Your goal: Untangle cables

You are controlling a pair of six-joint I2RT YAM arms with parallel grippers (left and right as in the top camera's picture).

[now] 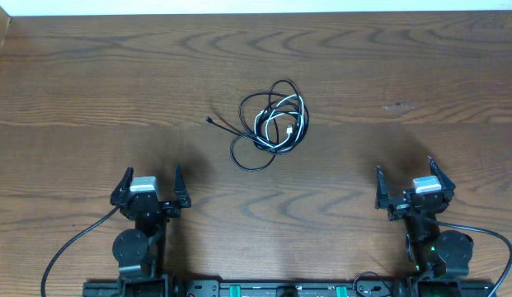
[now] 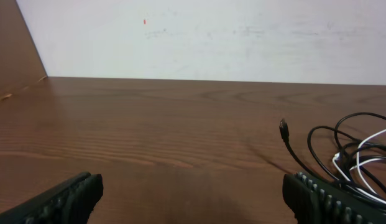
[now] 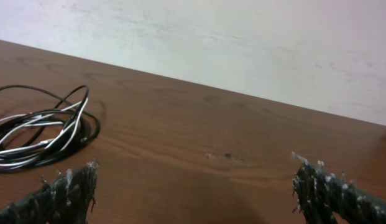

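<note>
Cables (image 1: 272,124) lie mid-bench (image 1: 91,82), well ahead of both claws: fwd-right of left claw (image 1: 151,177), fwd-left of right claw (image 1: 404,172). Both claws spread wide, holding nothing. Farther out, the bundle: black loops w/ a white cord wound in, one black plug end (image 1: 209,120) trailing left.
</note>
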